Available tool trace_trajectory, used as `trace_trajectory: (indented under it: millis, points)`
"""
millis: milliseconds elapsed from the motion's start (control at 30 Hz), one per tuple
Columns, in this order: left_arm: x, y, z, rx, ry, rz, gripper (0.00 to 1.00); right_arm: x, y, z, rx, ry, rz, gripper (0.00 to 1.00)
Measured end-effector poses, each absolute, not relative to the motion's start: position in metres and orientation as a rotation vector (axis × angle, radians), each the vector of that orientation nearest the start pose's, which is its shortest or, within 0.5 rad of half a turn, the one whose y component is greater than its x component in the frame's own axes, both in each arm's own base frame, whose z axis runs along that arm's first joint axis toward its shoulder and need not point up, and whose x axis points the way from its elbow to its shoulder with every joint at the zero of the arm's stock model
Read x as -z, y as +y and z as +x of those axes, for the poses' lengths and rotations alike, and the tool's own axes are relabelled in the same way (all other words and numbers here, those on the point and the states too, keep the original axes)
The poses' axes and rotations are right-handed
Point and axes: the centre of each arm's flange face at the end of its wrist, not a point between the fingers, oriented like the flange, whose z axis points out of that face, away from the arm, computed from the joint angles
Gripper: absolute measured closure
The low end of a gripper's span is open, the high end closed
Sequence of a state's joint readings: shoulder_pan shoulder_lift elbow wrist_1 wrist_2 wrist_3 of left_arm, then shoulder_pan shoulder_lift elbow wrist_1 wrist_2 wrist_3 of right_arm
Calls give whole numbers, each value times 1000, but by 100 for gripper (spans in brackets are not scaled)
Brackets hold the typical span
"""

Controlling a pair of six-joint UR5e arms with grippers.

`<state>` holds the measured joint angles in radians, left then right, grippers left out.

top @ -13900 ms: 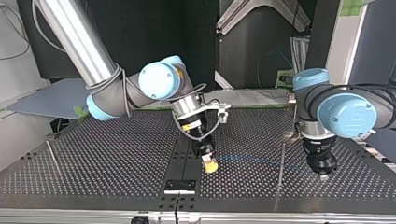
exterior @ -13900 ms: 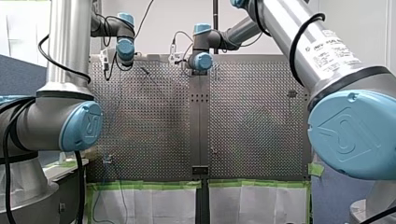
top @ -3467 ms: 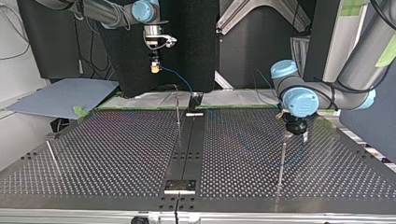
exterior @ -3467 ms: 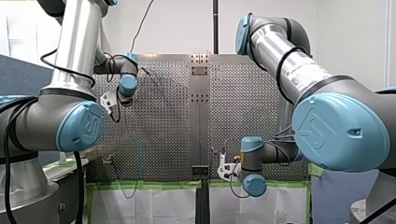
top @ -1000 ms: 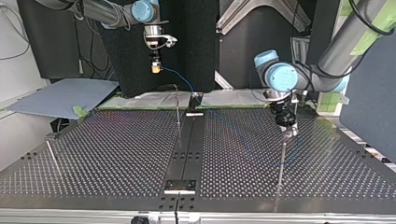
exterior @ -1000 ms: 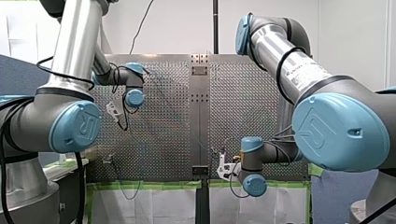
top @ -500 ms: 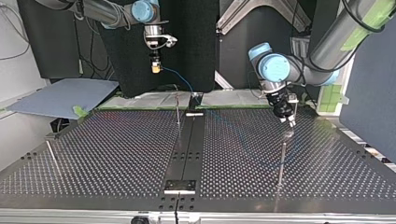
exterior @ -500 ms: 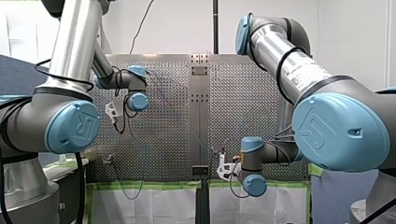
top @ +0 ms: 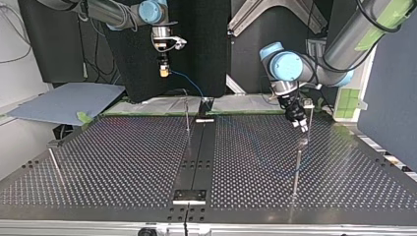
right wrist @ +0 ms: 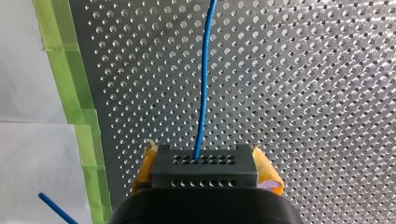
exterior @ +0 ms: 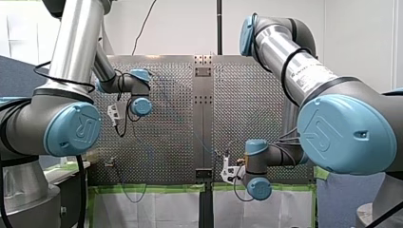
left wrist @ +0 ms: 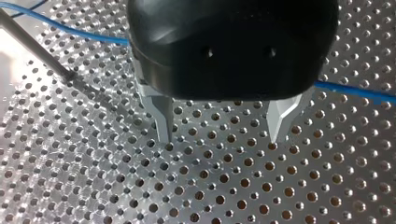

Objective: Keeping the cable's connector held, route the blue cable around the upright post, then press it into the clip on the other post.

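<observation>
at the top view's left, high over the table's far edge, our right gripper (top: 163, 70) hangs with its yellow pads (right wrist: 144, 170) closed on the black connector (right wrist: 204, 167). the blue cable (right wrist: 203, 88) leaves the connector and runs ahead of that gripper over the perforated table (right wrist: 303, 93). in the top view it drops toward the upright post (top: 187, 115) beside the table's middle strip. at that view's right, our left gripper (top: 300, 125) hovers low beside the second post (top: 296, 167), near its foot. its metal fingers (left wrist: 162, 116) stand well apart with nothing between them, their tips close over the holes. in the left wrist view the cable passes under the gripper's black body, and the second post rises beside it.
</observation>
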<state>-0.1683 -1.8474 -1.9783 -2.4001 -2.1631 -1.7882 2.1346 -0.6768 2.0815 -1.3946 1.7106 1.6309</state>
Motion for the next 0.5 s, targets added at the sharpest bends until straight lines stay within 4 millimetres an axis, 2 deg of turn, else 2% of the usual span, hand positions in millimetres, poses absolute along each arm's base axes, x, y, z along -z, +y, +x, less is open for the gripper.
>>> trace_trajectory:
  millis: [500]
  points:
    - [-214,-167,477,19,1406,-549,0,59,-354,365,-1551,-1035,1506,100]
